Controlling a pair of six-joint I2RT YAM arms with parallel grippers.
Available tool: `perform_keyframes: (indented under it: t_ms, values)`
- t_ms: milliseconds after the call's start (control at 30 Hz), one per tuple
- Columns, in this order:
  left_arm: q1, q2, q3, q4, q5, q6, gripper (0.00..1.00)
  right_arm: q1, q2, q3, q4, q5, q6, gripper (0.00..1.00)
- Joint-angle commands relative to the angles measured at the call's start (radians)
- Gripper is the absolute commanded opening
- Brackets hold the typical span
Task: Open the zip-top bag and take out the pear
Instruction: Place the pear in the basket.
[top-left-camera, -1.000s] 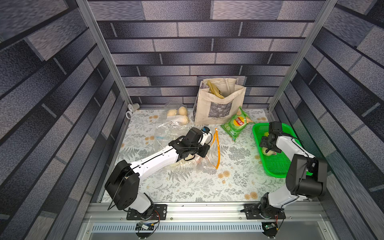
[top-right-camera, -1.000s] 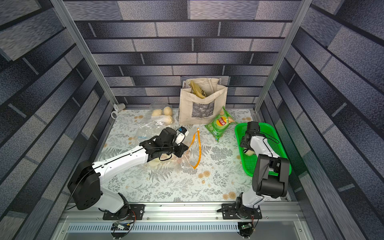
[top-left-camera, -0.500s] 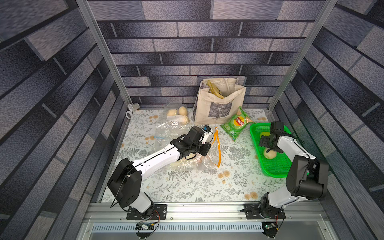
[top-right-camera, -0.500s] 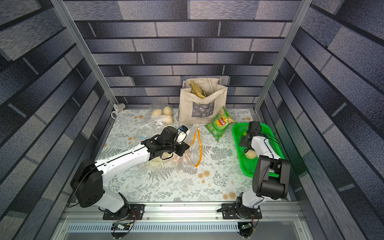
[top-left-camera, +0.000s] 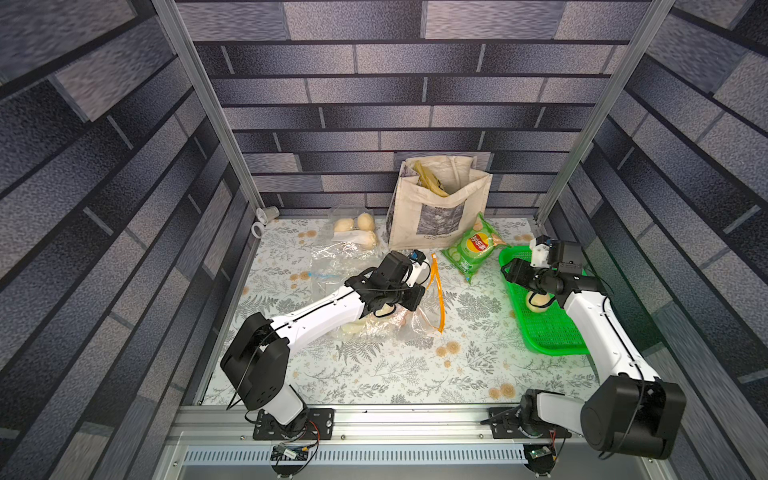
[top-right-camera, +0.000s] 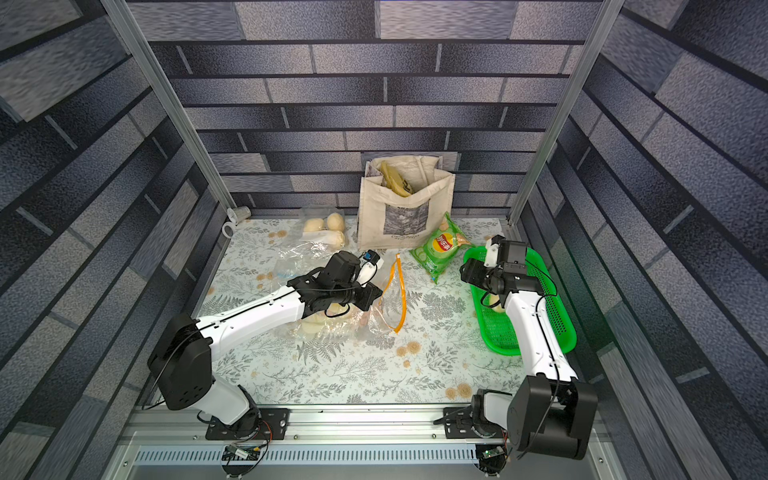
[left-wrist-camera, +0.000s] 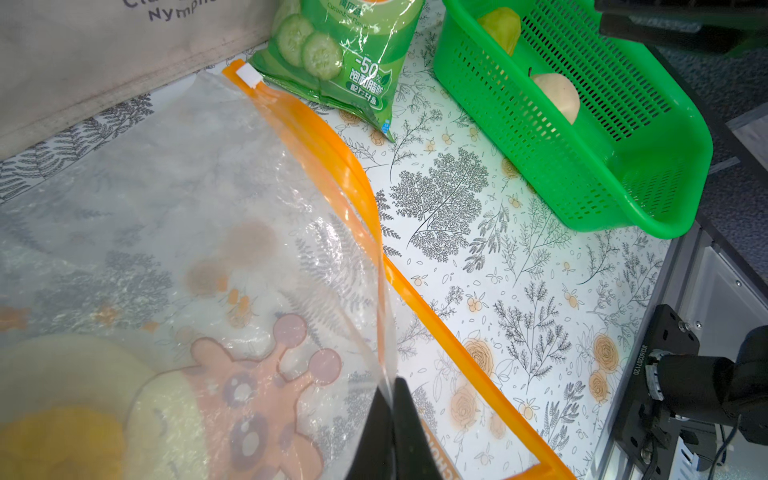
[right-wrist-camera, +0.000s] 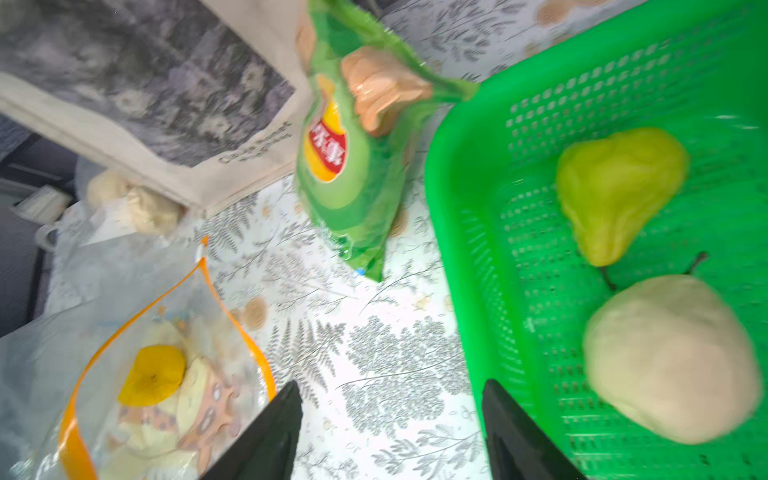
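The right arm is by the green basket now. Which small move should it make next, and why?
Probably swing the right fingers, open and empty, toward the orange mouth of the bag. A pale pear lies in the basket, the left fingers hold the bag's film pinched, and fruit shows inside.

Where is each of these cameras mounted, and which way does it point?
Top views: high over the front edge, looking down at the table; left arm and right arm show.
Left wrist: on the left arm, looking along its shut jaws, which pinch the zip bag, toward the basket.
Right wrist: on the right arm, looking past its open jaws at the green pear and pale pear in the basket.
Shared: both wrist views show the basket, zip bag and chips bag.
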Motion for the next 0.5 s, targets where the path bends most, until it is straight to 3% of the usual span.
perform_keyframes:
  t_ms: [0, 100, 467]
  values:
    - [-0.013, 0.008, 0.04, -0.012, 0.014, 0.012, 0.06, 0.09, -0.019, -0.041, 0.029, -0.181, 0.048, 0.7]
    - [-0.013, 0.005, 0.041, -0.014, 0.009, 0.013, 0.06, 0.147, -0.008, -0.091, 0.103, -0.258, 0.125, 0.71]
    - [-0.02, -0.022, 0.036, -0.012, 0.01, 0.023, 0.06, 0.297, 0.145, -0.206, 0.423, -0.329, 0.381, 0.64]
